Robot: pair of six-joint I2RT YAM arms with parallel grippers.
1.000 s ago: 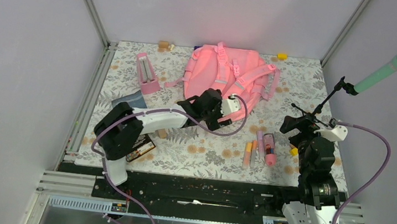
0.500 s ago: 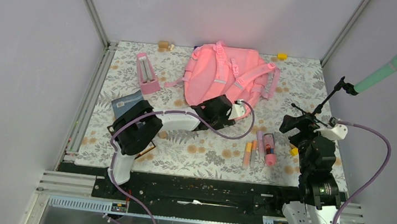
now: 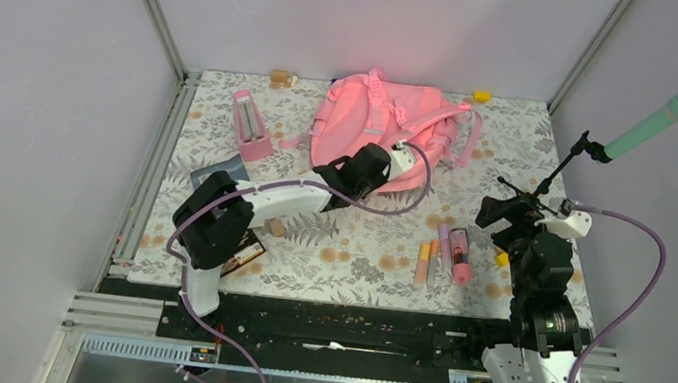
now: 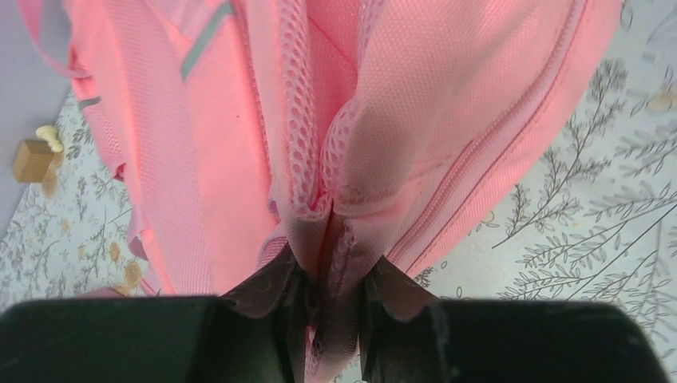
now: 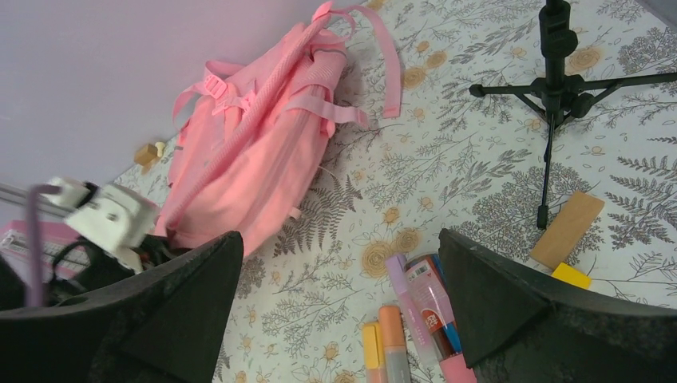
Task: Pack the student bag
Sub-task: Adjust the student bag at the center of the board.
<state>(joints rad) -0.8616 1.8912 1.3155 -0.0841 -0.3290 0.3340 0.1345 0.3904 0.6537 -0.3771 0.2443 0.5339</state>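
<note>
Two claws | left gripper (image 4: 331,319) clamped on a mesh fold of the student bag (image 3: 362,118) at twelve o'clock | right gripper (image 5: 339,263) agape, empty | I fear this thin pinch slipping under lift.

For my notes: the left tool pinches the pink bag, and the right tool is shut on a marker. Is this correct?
No: the right wrist view shows the right tool open and empty; the markers lie on the table. The left tool does pinch the pink bag.
</note>
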